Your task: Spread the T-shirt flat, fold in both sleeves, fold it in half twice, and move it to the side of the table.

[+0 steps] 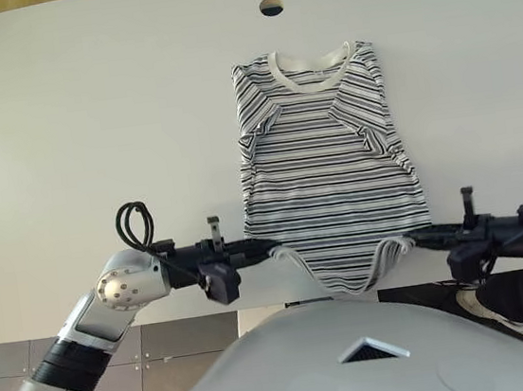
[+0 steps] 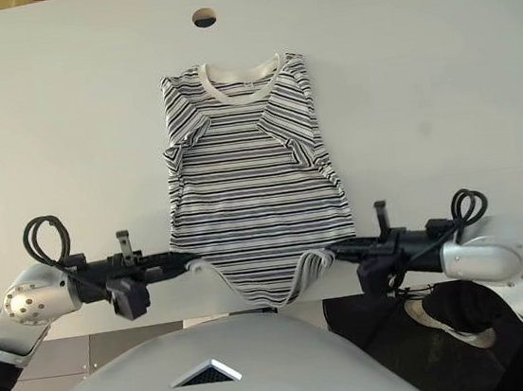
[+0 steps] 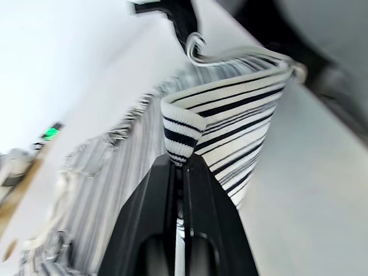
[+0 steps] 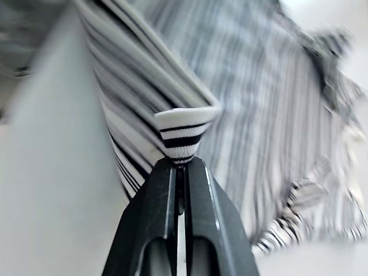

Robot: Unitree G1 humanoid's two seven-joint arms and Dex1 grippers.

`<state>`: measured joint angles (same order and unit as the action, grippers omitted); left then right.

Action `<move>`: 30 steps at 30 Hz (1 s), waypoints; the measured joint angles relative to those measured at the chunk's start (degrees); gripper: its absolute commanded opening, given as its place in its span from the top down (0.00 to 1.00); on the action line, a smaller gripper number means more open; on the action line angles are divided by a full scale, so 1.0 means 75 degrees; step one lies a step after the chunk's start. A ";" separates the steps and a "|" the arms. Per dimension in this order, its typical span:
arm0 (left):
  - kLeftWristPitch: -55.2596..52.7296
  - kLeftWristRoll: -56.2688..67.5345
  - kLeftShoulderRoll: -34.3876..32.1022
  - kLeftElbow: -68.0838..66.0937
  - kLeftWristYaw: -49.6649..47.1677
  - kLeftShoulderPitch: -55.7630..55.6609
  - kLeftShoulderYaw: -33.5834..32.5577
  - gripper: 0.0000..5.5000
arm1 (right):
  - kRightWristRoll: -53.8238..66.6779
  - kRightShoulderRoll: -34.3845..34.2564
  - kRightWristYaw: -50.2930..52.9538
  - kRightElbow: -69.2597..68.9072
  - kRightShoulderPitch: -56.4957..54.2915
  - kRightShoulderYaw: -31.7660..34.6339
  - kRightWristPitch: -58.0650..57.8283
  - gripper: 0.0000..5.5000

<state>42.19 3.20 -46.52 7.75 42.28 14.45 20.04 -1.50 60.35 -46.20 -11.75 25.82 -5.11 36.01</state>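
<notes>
Pinching the hem corners of the striped T-shirt [image 1: 331,177] low in the frame, left fingers [image 1: 258,248] and right fingers [image 1: 424,235] clamp the fabric; sleeves folded in, collar end on the desk [image 1: 91,130].

T-shirt [image 1: 331,177] with narrow horizontal stripes, dark navy to black on white, running across the whole front. Its neckband [image 1: 312,65] is plain off-white. The table [image 1: 91,130] is plain white, with 1 small round hole [image 1: 271,6], dark and tan inside. The left gripper [image 1: 273,248] and right gripper [image 1: 410,237] are both plain black. Floor tiles [image 1: 165,346] are grey.
</notes>
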 measured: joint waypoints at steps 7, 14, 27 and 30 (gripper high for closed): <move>-0.1100 -0.0227 0.1791 -0.2556 -0.1363 -0.2215 -0.0742 0.98 | -0.0269 -0.2434 0.2093 0.1974 -0.2667 0.0172 -0.0641 0.98; -0.0836 -0.2552 0.3016 -0.6746 -0.3323 -0.5157 -0.0434 0.98 | -0.2499 -0.3962 0.4902 0.4729 -0.5236 -0.0072 -0.1018 0.98; -0.0743 -0.3649 0.3630 -1.0376 -0.5060 -0.7157 -0.0100 0.74 | -0.3853 -0.4661 0.6554 0.8275 -0.7240 -0.1222 -0.0925 0.71; -0.0868 -0.3761 0.3752 -1.0555 -0.5214 -0.7257 -0.0098 0.66 | -0.3968 -0.4663 0.6666 0.8626 -0.7453 -0.1337 -0.0937 0.62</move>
<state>35.68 -25.00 -18.38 -71.42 3.18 -39.98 19.31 -31.26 25.37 3.79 52.95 -30.08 -15.14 28.98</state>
